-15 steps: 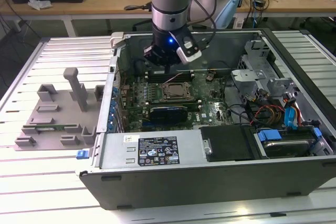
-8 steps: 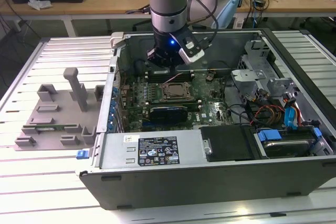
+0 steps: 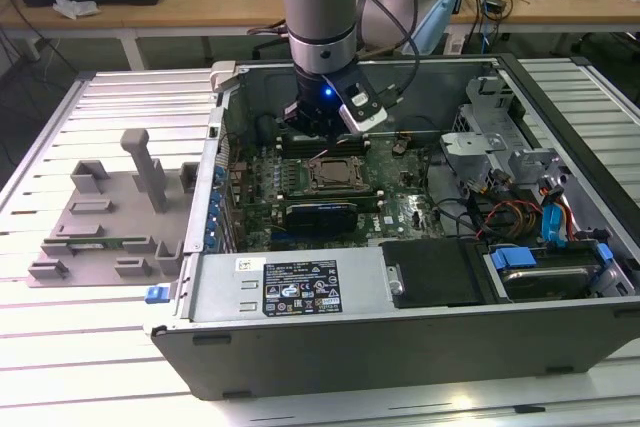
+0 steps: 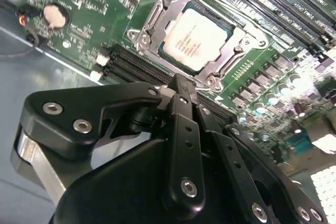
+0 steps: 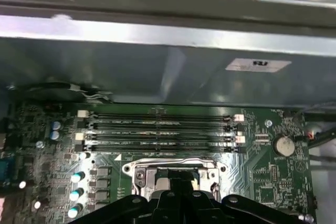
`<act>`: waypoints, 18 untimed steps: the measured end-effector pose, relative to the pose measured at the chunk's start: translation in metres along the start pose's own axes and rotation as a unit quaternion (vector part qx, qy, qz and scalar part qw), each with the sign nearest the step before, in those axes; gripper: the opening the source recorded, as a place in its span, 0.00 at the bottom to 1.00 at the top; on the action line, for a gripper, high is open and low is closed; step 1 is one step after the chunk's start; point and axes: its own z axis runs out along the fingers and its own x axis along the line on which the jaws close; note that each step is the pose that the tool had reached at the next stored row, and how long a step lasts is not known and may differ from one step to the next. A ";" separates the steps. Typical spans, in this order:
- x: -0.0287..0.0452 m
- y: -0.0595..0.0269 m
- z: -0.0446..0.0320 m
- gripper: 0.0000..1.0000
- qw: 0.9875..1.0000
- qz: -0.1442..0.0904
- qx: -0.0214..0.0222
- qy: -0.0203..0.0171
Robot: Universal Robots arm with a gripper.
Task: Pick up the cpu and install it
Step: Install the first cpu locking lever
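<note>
Cpu [image 4: 195,39] lies inside socket [image 4: 157,19] frame. Tool [image 4: 182,81] hovers close over socket, closed on nothing. Chip likely light, stiff, slick-topped, fragile underneath (a judgement) — grip opposite edges, level, never underside.

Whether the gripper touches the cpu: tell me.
Apart. In the second wrist view the cpu lies bare in its socket, whose frame shows between it and the gripper.
</note>
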 end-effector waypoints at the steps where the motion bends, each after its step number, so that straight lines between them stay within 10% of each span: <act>1: 0.0000 -0.0002 0.0015 0.11 1.000 0.005 0.000 -0.001; 18: 0.0009 0.0135 0.0119 0.11 0.998 0.053 0.005 -0.011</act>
